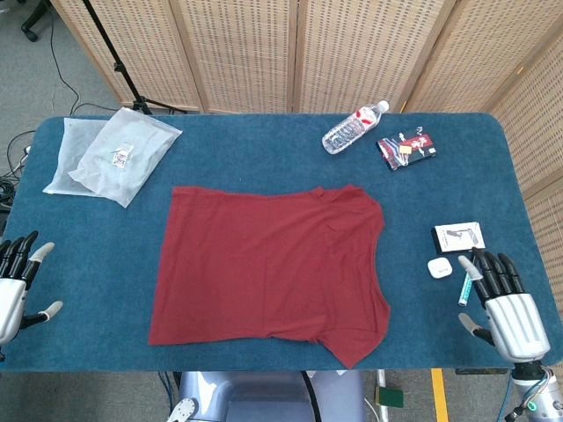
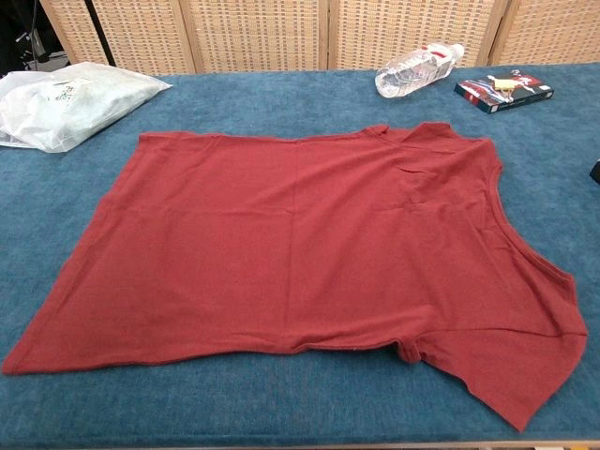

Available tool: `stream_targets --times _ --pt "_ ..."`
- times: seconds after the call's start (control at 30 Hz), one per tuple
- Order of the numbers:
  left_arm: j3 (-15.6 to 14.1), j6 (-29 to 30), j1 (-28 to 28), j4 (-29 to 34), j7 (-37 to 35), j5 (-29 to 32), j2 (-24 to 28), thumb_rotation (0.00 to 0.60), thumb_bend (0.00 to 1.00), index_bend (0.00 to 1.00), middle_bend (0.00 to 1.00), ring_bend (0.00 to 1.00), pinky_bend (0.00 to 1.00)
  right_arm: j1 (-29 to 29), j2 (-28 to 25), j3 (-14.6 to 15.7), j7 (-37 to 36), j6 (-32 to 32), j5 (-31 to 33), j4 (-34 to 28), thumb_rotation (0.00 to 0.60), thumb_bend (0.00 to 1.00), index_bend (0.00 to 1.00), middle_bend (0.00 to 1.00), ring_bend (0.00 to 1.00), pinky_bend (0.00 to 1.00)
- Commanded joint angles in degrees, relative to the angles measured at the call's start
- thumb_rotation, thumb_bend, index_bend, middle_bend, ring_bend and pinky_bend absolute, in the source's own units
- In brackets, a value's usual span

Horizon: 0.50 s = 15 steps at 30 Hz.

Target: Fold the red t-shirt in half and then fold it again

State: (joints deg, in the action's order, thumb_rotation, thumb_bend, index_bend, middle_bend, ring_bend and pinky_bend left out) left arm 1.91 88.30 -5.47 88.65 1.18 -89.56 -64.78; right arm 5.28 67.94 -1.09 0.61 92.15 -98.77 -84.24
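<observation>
The red t-shirt [image 1: 268,264] lies spread flat on the blue table [image 1: 264,158], its neck and sleeves toward the right; the chest view shows the same red t-shirt [image 2: 300,253] filling most of the frame. My left hand [image 1: 16,286] hovers at the table's front left corner, fingers spread, holding nothing. My right hand [image 1: 503,308] is at the front right corner, also spread and empty. Both hands are well away from the shirt. Neither hand appears in the chest view.
A white plastic bag [image 1: 110,156] lies at the back left. A water bottle [image 1: 354,127] and a dark packet [image 1: 407,148] sit at the back right. A small box [image 1: 458,237], a white case [image 1: 440,267] and a thin tube [image 1: 464,286] lie near my right hand.
</observation>
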Motion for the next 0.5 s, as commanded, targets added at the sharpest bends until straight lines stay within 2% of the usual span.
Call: stream_targets --times 0.03,0.23,0.37,0.5 --pt "0.18 -0.03 0.01 0.13 -0.08 0.31 0.14 0.600 0.00 0.00 0.00 0.00 0.00 1.12 0.45 2.48 -0.47 -0.64 -4.75 2.54 0.600 0.00 0.00 0.00 0.00 0.04" --pt "-0.13 0.91 0.41 0.31 0.45 -0.57 -0.05 0.600 0.00 0.00 0.00 0.00 0.00 2.81 4.24 6.46 -0.22 -0.48 -13.15 10.71 0.600 0.00 0.00 0.00 0.00 0.04" --pt "-0.23 0.91 0.46 0.32 0.74 -0.71 -0.20 0.600 0.00 0.00 0.00 0.00 0.00 4.04 6.86 8.75 0.27 -1.19 -17.20 14.42 0.600 0.00 0.07 0.00 0.00 0.04" --pt "0.06 0.36 0.27 0.37 0.51 -0.04 -0.09 0.600 0.00 0.00 0.00 0.00 0.00 5.37 9.27 9.71 1.88 -2.10 -19.56 16.27 0.600 0.00 0.13 0.00 0.00 0.04"
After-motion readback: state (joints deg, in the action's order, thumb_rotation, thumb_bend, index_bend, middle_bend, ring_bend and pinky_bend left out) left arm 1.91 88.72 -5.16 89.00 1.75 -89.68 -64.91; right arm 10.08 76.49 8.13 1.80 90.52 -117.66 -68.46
